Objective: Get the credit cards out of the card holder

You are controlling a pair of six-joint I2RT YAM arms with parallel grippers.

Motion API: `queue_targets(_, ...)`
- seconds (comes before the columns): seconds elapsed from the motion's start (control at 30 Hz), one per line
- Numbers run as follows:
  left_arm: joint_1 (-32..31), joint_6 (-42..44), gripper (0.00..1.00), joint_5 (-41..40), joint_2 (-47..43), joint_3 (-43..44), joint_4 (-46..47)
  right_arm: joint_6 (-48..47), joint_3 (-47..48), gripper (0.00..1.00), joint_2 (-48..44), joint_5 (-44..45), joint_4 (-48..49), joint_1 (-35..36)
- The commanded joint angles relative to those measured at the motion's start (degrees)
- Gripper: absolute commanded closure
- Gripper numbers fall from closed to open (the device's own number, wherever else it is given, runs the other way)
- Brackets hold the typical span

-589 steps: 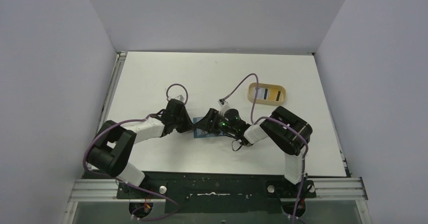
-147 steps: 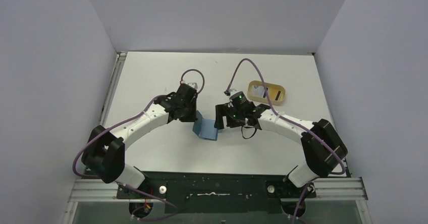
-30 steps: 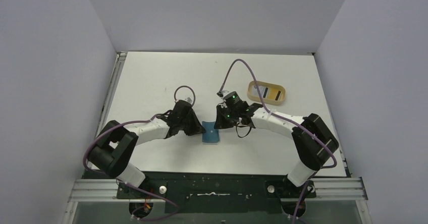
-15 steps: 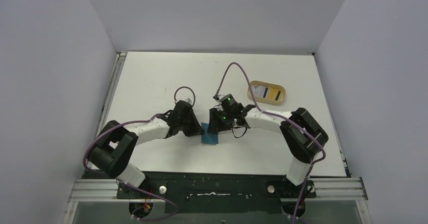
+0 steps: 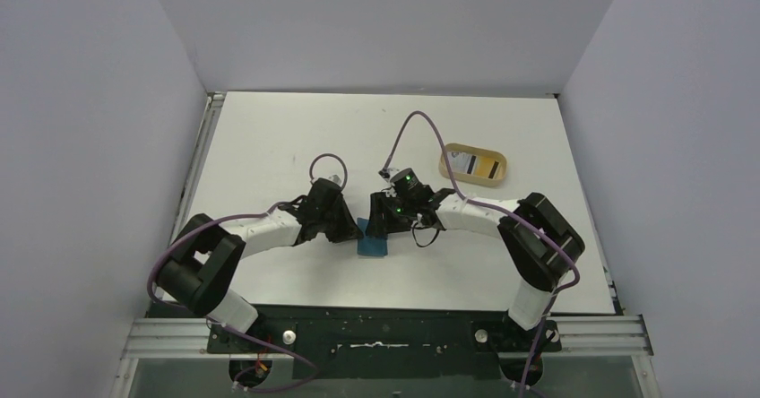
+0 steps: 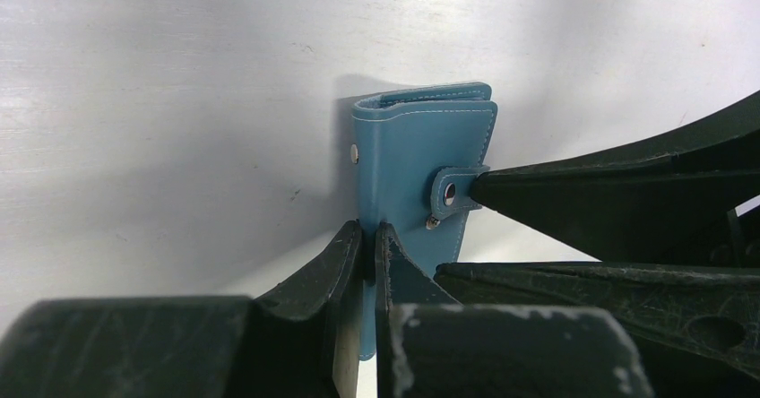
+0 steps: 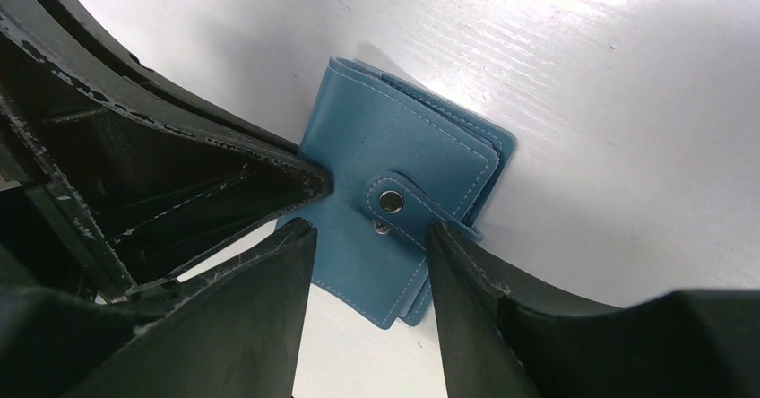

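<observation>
The teal-blue card holder (image 5: pixel 371 244) lies folded on the white table between my two grippers. In the left wrist view my left gripper (image 6: pixel 369 241) is shut on the near edge of the card holder (image 6: pixel 408 151). In the right wrist view my right gripper (image 7: pixel 372 237) is open, its jaws astride the snap tab (image 7: pixel 394 203) of the card holder (image 7: pixel 385 147), just above it. The tab's snap sits beside a bare stud. No card shows at the holder. Pale credit cards (image 5: pixel 462 163), one with a black stripe, lie in the tan tray (image 5: pixel 500 176).
The tan tray stands at the back right of the table. Both arms meet at the table's middle, their fingertips close together over the holder; the right gripper's fingers (image 6: pixel 609 192) fill the right of the left wrist view. Purple cables (image 5: pixel 421 125) loop above the wrists.
My right gripper has moved left and down from beside the holder to over its snap tab. My left gripper still grips the holder's edge and has moved a short way.
</observation>
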Motion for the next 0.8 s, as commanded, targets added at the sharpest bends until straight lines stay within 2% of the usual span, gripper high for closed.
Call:
queue_targets(0.0, -0.49, 1.87, 1.00, -0.92, -1.17, 1.83, -2.36, -0.32, -0.50, 0.49, -1.05, 4.46, 1.75, 0.32)
queue_targets(0.4, -0.86, 2.74, 1.00, -1.92, -1.28, 2.52, -4.09, -5.62, 5.07, 0.61, -2.15, 13.23, -7.95, 2.72)
queue_targets(0.77, -1.25, 2.88, 1.00, -1.83, -1.03, 2.97, -4.73, -8.93, 8.26, 0.61, -2.25, 16.83, -10.83, 5.43)
